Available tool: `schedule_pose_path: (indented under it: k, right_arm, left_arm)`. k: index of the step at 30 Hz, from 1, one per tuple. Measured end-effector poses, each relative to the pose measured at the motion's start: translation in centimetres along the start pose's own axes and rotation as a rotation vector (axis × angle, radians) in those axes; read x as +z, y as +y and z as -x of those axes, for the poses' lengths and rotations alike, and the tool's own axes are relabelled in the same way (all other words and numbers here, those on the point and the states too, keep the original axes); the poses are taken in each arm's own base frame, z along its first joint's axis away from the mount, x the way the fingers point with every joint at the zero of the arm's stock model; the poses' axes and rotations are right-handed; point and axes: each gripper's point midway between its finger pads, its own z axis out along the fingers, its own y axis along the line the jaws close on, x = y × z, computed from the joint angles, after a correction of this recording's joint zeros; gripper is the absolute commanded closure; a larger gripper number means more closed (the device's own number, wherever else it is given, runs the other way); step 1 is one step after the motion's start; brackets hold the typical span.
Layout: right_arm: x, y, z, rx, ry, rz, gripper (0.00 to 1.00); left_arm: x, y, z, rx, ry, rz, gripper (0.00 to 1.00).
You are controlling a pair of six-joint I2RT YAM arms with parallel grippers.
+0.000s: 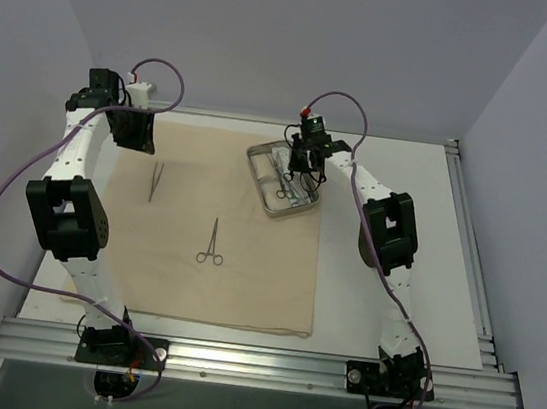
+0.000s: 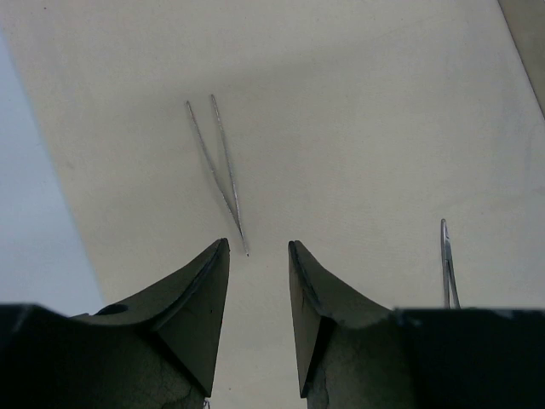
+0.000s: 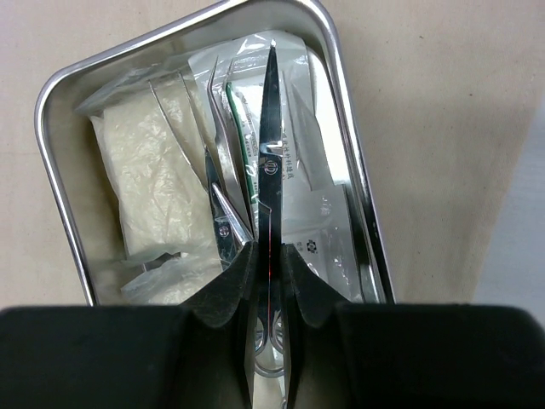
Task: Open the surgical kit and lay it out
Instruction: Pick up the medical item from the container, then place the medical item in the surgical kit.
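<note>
The beige cloth wrap [image 1: 243,281] lies spread flat on the table. Thin tweezers [image 1: 156,181] [image 2: 217,162] and ring-handled forceps [image 1: 212,242] lie on it, the forceps tip [image 2: 446,264] showing in the left wrist view. My left gripper [image 1: 134,131] [image 2: 258,247] hovers open and empty just behind the tweezers. The steel tray [image 1: 259,184] [image 3: 356,162] sits on the cloth's far right part, holding white gauze pads [image 3: 145,179] and clear packets [image 3: 311,170]. My right gripper [image 1: 299,171] [image 3: 268,251] is shut on the scissors [image 3: 270,128], blades pointing away over the tray.
Another steel instrument [image 3: 223,223] lies in the tray left of the scissors. A metal rail [image 1: 252,365] runs along the near edge, and a second rail [image 1: 465,240] along the right side. White walls close in on the left, back and right.
</note>
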Motion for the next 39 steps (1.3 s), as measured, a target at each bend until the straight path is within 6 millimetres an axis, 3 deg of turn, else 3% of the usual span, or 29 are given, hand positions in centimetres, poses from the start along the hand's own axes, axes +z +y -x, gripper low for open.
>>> schedule_pose_path:
  k: [5,12,15,18,22,26,28,34,39]
  right_arm:
    - [-1.5,0.8,0.3,-0.002,-0.041,-0.032,1.00]
    - [-7.6,7.5,-0.2,-0.016,-0.151,-0.016,1.00]
    - [-10.6,10.4,-2.5,-0.005,-0.171,0.016,1.00]
    - [-12.3,12.1,-5.9,-0.003,-0.151,0.019,1.00]
    - [-12.6,14.3,-11.7,-0.010,-0.083,0.024,1.00]
    - [-12.5,14.5,-18.1,-0.014,0.012,0.008,1.00]
    - [-12.5,14.3,-20.3,-0.011,0.045,-0.015,1.00]
    - [-11.8,14.6,-22.0,0.040,0.038,-0.060,1.00]
    - [-10.0,13.4,-23.5,0.039,0.052,-0.129,1.00]
  left_arm:
    - [0.0,0.1,0.0,0.000,0.001,0.004,0.57]
    - [-0.7,0.1,0.0,0.004,-0.010,0.020,0.57]
    - [-1.8,-0.2,-0.4,0.002,-0.022,0.039,0.57]
    - [-3.0,-0.5,-0.9,0.004,-0.047,0.054,0.57]
    - [-4.4,-1.2,-1.6,0.000,-0.089,0.068,0.57]
    - [-5.5,-1.6,-2.0,-0.001,-0.130,0.085,0.57]
    - [-5.9,-1.5,-2.0,-0.005,-0.144,0.099,0.57]
    - [-6.4,-1.0,-1.4,-0.011,-0.177,0.137,0.57]
    - [-6.7,-1.0,-1.1,-0.006,-0.196,0.143,0.57]
